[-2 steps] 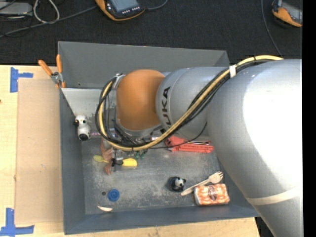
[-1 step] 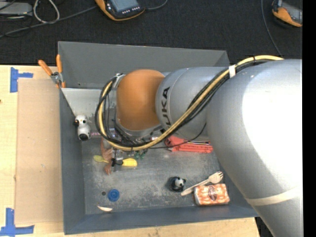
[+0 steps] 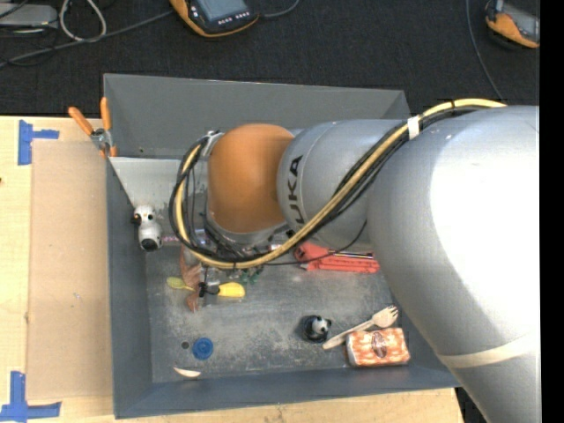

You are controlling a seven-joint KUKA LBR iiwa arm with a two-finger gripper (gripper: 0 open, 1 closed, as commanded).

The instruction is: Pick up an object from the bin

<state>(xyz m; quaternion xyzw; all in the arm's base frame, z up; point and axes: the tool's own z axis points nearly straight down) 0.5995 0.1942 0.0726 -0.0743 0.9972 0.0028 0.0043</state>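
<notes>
The end effector (image 3: 210, 287) is down in the bin (image 3: 264, 329) beside a small yellow piece (image 3: 231, 292). I cannot tell its opening, and judging by this, nothing is lifted yet.

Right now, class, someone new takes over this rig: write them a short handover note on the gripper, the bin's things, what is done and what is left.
Gripper: low over the left middle of the bin, by a yellow piece and a brown piece; grip cannot be told.
Elsewhere: white toy at the left wall, blue disc front left, black-and-white ball, wooden fork and orange packet front right, red tool by the arm.
Done: nothing lifted out yet.
Left: grasp one, lift it clear.
</notes>
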